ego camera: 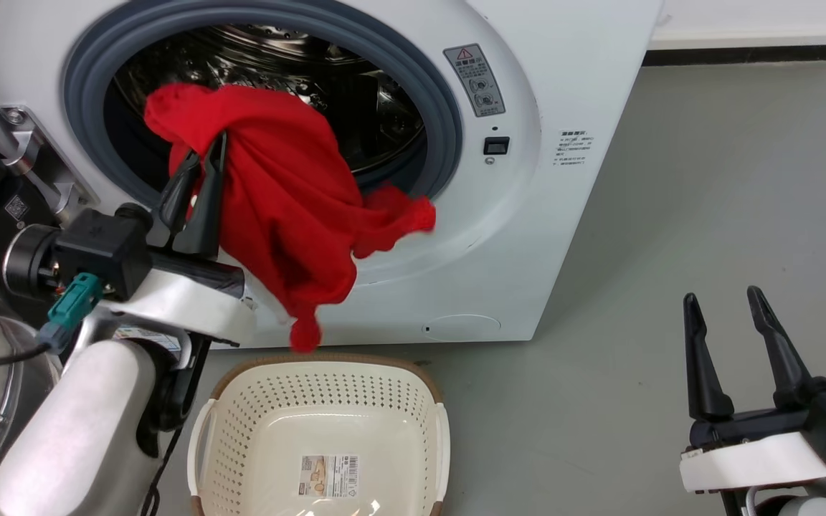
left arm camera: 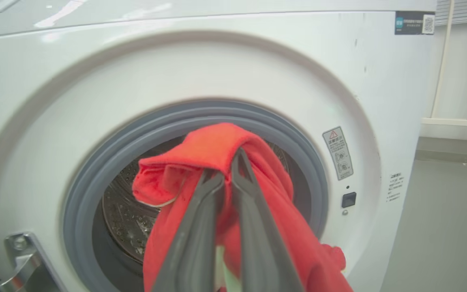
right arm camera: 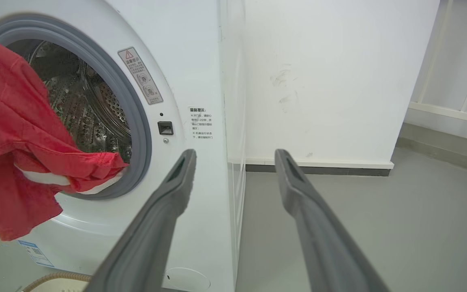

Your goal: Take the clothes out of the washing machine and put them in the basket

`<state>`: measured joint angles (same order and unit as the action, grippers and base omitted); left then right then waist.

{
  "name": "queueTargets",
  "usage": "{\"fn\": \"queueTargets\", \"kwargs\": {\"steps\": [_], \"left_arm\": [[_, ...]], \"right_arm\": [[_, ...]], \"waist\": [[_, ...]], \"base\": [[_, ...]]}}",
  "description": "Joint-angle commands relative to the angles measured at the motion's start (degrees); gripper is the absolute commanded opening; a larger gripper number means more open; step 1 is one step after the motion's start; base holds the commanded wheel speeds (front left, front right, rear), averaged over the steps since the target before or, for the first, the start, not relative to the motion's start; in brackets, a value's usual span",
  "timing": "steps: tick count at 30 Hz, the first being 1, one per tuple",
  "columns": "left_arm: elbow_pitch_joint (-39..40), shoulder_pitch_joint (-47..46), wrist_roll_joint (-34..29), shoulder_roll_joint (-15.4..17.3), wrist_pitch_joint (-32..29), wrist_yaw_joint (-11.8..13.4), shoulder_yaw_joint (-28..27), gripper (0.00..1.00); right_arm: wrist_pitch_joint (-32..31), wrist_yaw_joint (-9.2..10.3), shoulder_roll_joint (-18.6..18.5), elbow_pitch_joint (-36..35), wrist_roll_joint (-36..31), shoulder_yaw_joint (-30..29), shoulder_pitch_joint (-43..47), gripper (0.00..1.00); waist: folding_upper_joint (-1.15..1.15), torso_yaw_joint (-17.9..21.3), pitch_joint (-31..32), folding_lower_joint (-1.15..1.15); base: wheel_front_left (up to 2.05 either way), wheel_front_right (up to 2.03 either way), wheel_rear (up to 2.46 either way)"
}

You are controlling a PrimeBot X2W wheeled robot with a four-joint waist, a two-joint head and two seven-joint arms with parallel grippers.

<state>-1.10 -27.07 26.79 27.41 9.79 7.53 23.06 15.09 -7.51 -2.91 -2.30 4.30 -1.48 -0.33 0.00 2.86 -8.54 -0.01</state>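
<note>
One red garment (ego camera: 284, 193) hangs pinched in the left gripper (ego camera: 206, 147), partly out of the washing machine (ego camera: 571, 86). Its tail dangles above the basket (ego camera: 327, 358), probably for a straight drop, while the right gripper (ego camera: 723, 297) waits wide open and empty.

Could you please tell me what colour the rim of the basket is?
The basket has a brown rim, seen best in the head view.

White forearm (ego camera: 76, 430), long dark jaws
</note>
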Motion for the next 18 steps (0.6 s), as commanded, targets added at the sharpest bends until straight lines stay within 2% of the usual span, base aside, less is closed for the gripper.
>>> {"fn": "queueTargets", "kwargs": {"steps": [1, 9, 18], "left_arm": [[3.17, 1.14, -0.70, 0.92, -0.83, 0.82, -0.28, 0.00], [14.07, 4.55, -1.62, 3.80, -3.68, 3.60, -0.98, 0.00], [22.20, 7.30, -2.53, 6.22, -6.01, 5.44, -1.67, 0.00]], "right_arm": [[0.12, 0.05, 0.05, -0.12, -0.34, -0.13, 0.55, 1.00], [0.12, 0.05, 0.06, 0.10, -0.19, -0.04, 1.61, 1.00], [0.12, 0.04, 0.06, 0.31, -0.15, -0.24, 2.83, 1.00]], "waist": [[0.00, -0.32, 0.29, 0.01], [0.00, -0.81, 1.35, 0.01], [0.00, -2.02, 2.68, 0.01]], "base": [[0.00, 0.00, 0.00], [0.00, 0.00, 0.00], [0.00, 0.00, 0.00]]}}
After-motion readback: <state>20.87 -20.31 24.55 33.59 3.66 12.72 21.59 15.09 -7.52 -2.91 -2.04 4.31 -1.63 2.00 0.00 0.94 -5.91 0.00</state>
